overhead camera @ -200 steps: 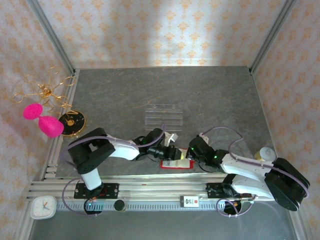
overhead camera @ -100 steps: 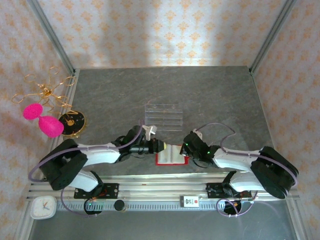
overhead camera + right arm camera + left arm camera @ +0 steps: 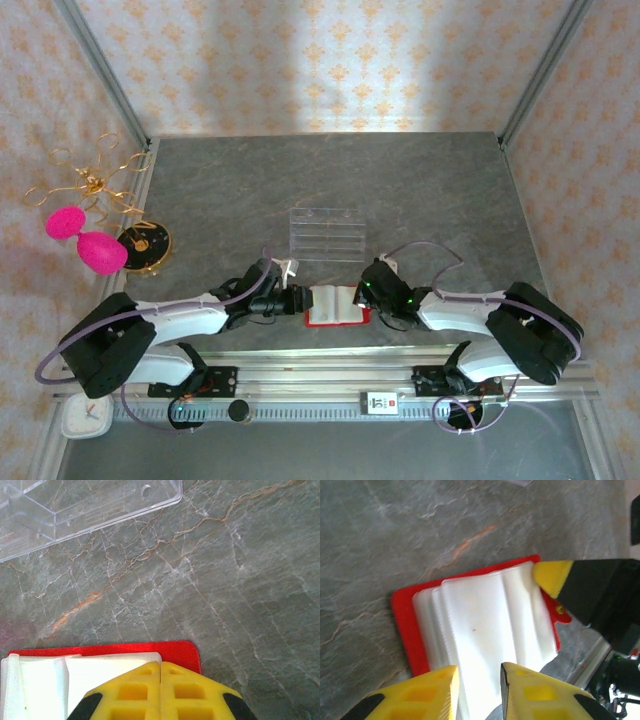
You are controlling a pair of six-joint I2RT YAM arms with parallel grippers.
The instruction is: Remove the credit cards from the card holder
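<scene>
The card holder point(image 3: 335, 320) is a red wallet lying open on the grey table between my two grippers, its white plastic pockets point(image 3: 480, 615) facing up. The credit cards are hidden; I cannot make out any among the pockets. My left gripper point(image 3: 300, 300) reaches in from the wallet's left end. Its yellow fingers stand a little apart over the white pockets point(image 3: 479, 672), with nothing clearly between them. My right gripper point(image 3: 366, 296) is shut, and its joined tips point(image 3: 160, 664) rest on the wallet's point(image 3: 175, 647) right edge. One of its fingertips point(image 3: 552, 575) shows in the left wrist view.
A clear slotted tray point(image 3: 326, 233) lies just beyond the wallet point(image 3: 75, 505). At the far left sit pink shapes point(image 3: 85, 240), gold wire point(image 3: 85, 180) and a black disc point(image 3: 145, 245). An aluminium rail point(image 3: 320, 375) runs along the near edge, with a small clock point(image 3: 85, 415).
The left arm has drawn back left; its jaws have parted slightly. The wallet now lies open and a bit farther from the rail. The right gripper stays shut on its edge.
</scene>
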